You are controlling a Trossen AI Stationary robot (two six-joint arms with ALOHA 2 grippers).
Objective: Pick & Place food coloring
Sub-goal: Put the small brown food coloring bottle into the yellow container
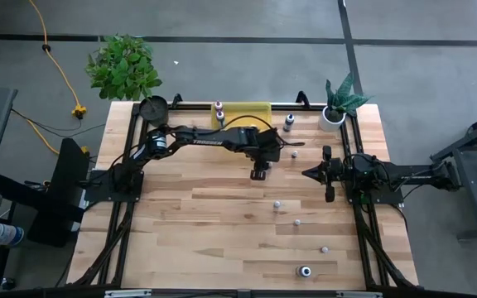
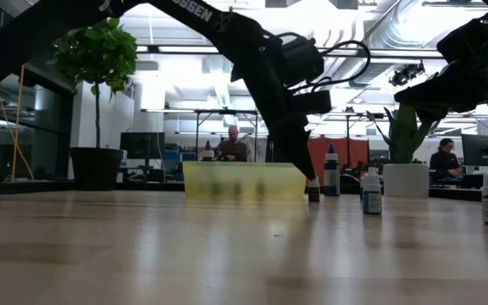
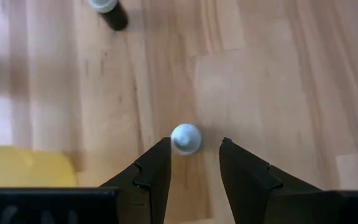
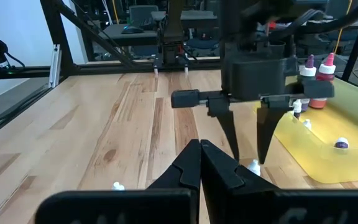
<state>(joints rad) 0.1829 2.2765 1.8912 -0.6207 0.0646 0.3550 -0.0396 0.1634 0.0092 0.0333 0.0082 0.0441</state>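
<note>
1. The left gripper (image 3: 194,163) points down at the table (image 1: 214,240), just in front of the yellow bin (image 1: 243,113).
2. Its fingers (image 3: 151,177) are partly open, with a small white-capped bottle (image 3: 186,138) standing between the tips. One finger is right beside the cap (I cannot tell if it touches), and nothing is held.
3. The right gripper (image 4: 199,148) is squeezed shut and holds nothing. It hangs over the right side of the table, pointing at the left arm.
4. More little bottles are spread around: three stand in a loose row (image 1: 299,222) nearer the front of the table, and one more (image 1: 305,271) by the front edge.
5. Two bottles (image 4: 317,78) with colored caps stand at the far end of the bin, and about three small ones are inside it.
6. A white plant pot (image 1: 332,117) sits on the back right corner.
</note>
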